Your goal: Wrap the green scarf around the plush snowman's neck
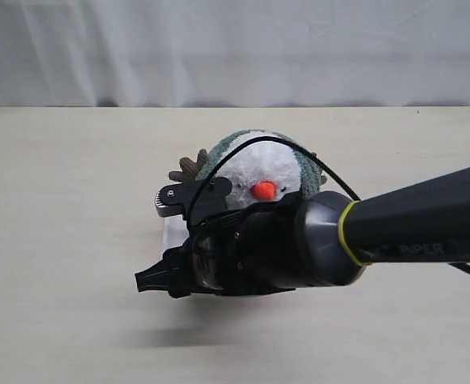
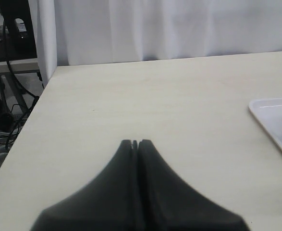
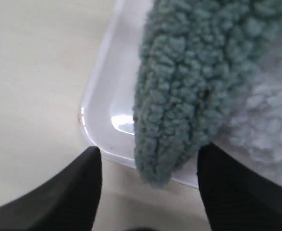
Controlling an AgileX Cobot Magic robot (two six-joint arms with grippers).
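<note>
Right gripper (image 3: 149,149) spread wide, green scarf (image 3: 179,82) end hanging loose between its fingers over white tray (image 3: 100,96) corner, plush snowman (image 1: 259,168) on tray, well inside table (image 1: 58,240) edges, left gripper (image 2: 136,143) pressed together over bare table

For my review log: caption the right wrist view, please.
Open right gripper flanks the end of the green scarf, draped over the white tray.

End of green scarf (image 3: 179,96) lies between spread fingers of right hand (image 3: 148,163), over white tray (image 3: 102,91) corner, against plush snowman (image 3: 268,125).
</note>
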